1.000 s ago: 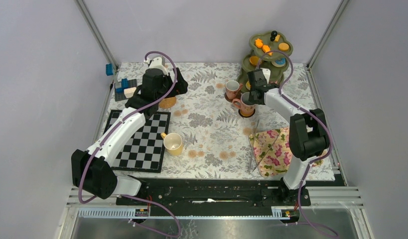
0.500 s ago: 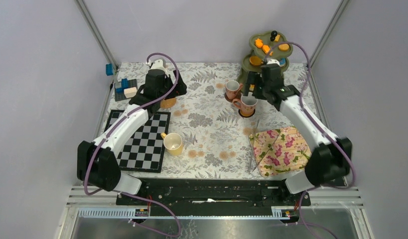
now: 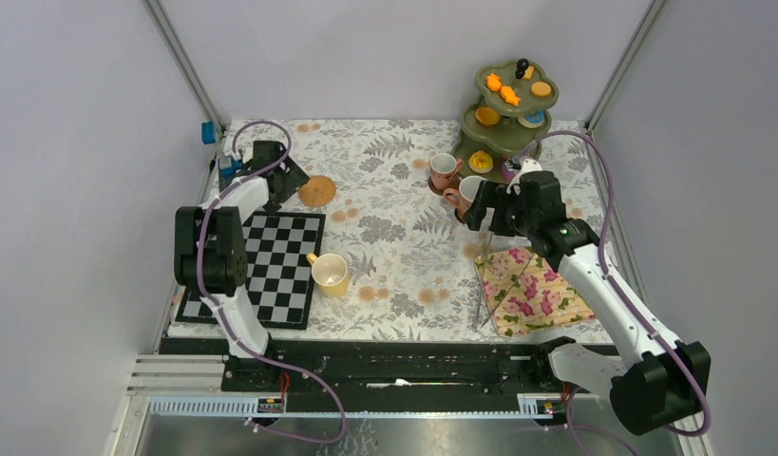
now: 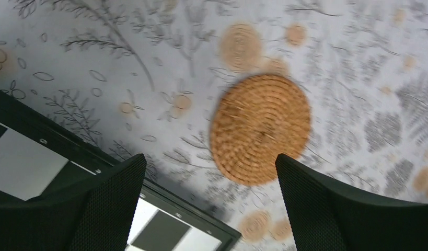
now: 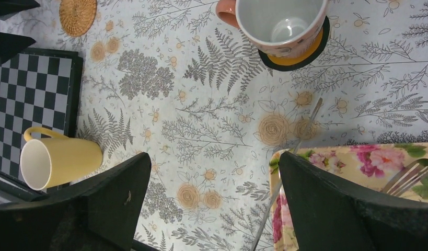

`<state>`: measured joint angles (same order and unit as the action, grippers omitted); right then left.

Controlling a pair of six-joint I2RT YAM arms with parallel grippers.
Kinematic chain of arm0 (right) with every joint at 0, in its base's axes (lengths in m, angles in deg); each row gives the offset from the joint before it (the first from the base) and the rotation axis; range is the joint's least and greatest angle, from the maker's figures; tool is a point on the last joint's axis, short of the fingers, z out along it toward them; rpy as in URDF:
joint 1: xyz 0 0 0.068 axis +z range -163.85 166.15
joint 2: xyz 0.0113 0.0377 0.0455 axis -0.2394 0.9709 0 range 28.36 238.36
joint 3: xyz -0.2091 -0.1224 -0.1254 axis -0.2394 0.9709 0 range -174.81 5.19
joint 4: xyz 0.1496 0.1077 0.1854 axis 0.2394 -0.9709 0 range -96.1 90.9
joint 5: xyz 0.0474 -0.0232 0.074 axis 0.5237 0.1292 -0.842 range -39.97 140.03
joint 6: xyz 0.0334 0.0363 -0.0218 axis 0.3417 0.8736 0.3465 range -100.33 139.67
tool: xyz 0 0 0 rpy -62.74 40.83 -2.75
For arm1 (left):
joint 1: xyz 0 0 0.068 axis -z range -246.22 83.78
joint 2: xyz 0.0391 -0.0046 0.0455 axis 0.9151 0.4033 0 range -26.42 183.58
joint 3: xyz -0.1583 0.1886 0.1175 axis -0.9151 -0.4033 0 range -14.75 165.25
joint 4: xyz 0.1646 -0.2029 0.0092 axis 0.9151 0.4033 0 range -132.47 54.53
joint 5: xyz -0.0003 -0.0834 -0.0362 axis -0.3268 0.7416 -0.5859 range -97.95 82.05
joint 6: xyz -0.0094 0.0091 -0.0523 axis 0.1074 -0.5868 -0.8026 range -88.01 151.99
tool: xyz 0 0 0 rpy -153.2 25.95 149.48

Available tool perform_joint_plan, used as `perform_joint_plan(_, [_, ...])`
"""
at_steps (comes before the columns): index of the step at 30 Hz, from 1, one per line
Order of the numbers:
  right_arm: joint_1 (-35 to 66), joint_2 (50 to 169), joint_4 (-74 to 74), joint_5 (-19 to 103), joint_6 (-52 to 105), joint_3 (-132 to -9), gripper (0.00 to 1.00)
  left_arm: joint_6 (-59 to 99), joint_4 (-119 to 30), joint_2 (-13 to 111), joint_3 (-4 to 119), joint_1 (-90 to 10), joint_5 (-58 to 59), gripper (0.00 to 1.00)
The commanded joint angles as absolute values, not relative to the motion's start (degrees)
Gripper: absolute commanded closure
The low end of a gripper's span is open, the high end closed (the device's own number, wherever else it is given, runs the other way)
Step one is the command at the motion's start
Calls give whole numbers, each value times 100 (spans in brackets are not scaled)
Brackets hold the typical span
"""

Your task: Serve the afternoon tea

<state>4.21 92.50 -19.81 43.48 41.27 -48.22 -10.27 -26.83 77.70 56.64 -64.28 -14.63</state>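
Plain grey walls (image 3: 394,47), aluminium corner posts (image 3: 186,66), leaf-printed table covering (image 3: 404,261), even light

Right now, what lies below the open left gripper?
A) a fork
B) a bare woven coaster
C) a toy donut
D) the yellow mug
B: the left wrist view shows the woven coaster lying on the tablecloth, nothing on it, below the left gripper.

The left arm (image 3: 212,249) stands folded, elbow high, forearm reaching toward the far left corner; the left gripper (image 3: 292,180) points down, its fingers (image 4: 81,209) spread wide with nothing between them; the right arm (image 3: 603,280) stretches forward and leftward; the right gripper (image 3: 475,214) hangs likewise agape, empty.
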Motion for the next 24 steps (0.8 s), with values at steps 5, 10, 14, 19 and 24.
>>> perform_joint_plan(5, [443,8633,-1924,4169,3880,-4520,0,-1675,-2857,8428,6020,-6416,-1478,14])
perform_joint_plan(10, [445,8598,-1883,4195,3858,-4332,0,-1461,-3171,8778,6115,-6088,-1619,25])
perform_joint_plan(14, [444,8636,-1877,4168,3836,-4291,0,-1450,-3204,9389,6563,-6012,-1389,39])
perform_joint_plan(19, [443,8537,-1900,4275,3773,-4161,0,-1377,-3046,10017,7334,-5796,-1175,46])
perform_joint_plan(24, [443,8602,-1888,4333,3773,-4128,0,-717,-2988,10270,7845,-5239,-983,45])
